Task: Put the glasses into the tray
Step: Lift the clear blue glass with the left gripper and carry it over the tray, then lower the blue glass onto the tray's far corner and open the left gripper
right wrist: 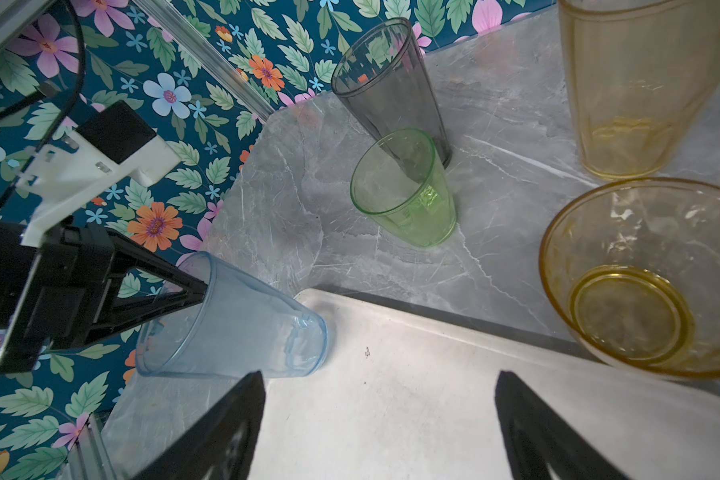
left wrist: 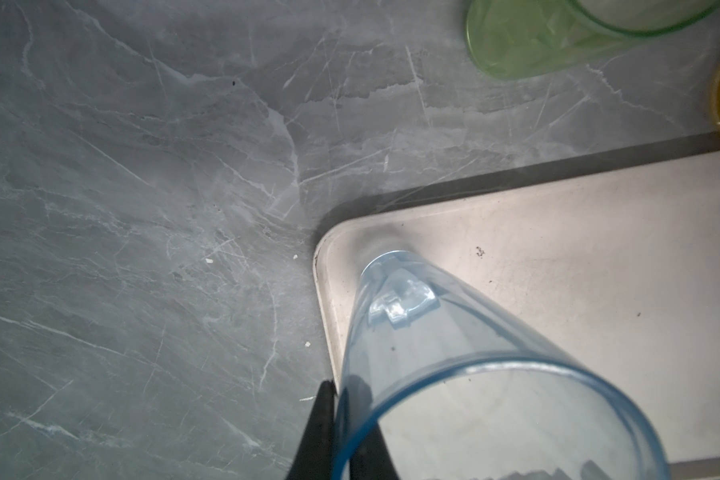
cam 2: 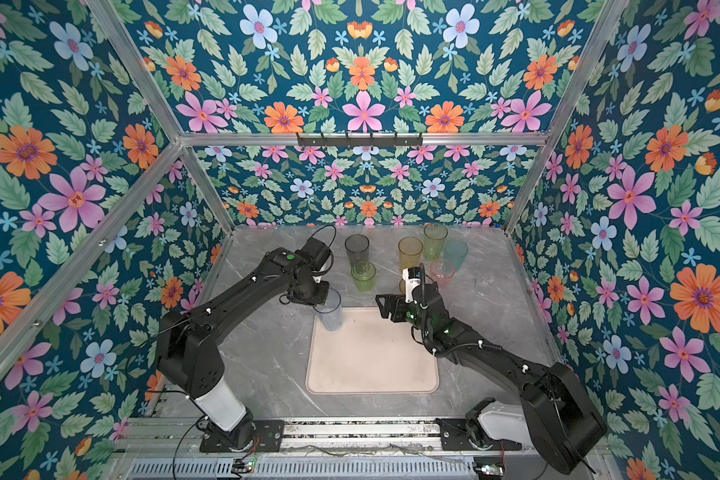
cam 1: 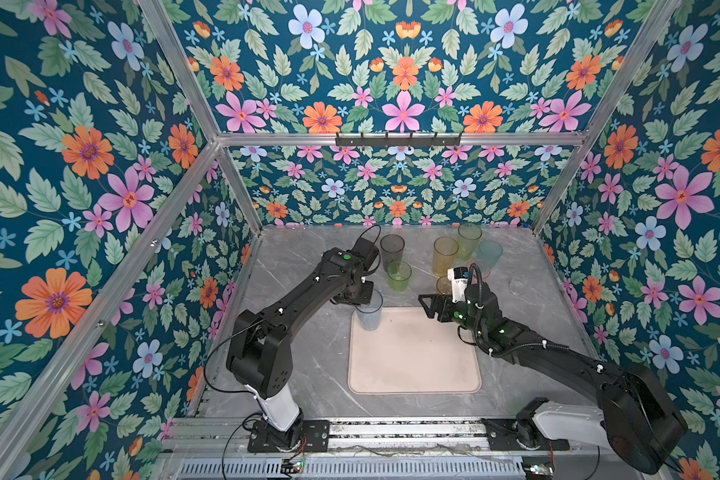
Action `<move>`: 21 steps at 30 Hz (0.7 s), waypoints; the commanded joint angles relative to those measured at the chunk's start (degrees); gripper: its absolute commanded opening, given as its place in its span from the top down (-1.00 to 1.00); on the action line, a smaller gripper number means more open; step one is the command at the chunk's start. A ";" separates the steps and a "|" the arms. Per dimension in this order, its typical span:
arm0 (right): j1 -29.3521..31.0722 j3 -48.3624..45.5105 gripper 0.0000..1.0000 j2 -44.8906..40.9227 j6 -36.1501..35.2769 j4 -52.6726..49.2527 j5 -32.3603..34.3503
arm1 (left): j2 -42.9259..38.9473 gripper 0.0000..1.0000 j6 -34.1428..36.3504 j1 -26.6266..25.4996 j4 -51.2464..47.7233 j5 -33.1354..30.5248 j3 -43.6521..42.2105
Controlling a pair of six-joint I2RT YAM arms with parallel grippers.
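Note:
The beige-pink tray (cam 1: 416,361) (cam 2: 371,361) lies mid-table. A tall blue glass (cam 1: 368,316) (cam 2: 329,313) (left wrist: 433,353) (right wrist: 233,324) is over its far left corner, base down at the tray floor. My left gripper (cam 1: 364,300) (left wrist: 341,386) is shut on its rim, one finger inside the wall and one outside. My right gripper (cam 1: 427,307) (right wrist: 379,374) hangs open and empty over the tray's far edge. Behind the tray stand the other glasses: smoke grey (cam 1: 392,249) (right wrist: 387,83), short green (cam 1: 399,276) (right wrist: 408,195), tall amber (cam 1: 445,253) and short amber (right wrist: 641,282).
More glasses stand at the back right: yellow-green (cam 1: 469,239), teal (cam 1: 489,253), pink (cam 2: 442,272) and a faint clear one (cam 1: 518,286). Floral walls and aluminium posts close in the grey marble table (cam 1: 308,365). A rail runs along the front.

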 commanded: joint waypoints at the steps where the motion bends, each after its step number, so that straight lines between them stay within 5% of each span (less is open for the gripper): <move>1: 0.03 0.64 -0.76 0.25 0.00 0.21 -0.23 | -0.07 1.00 -0.28 -0.08 0.36 -0.31 -0.46; 12: 0.03 0.90 -0.76 0.50 0.04 -0.07 -0.24 | -0.07 0.98 -0.49 -0.08 3.04 0.86 -3.19; 21: 0.02 1.08 -0.76 0.50 0.09 -0.54 0.55 | 0.15 0.38 0.12 -0.76 2.93 -0.37 -2.91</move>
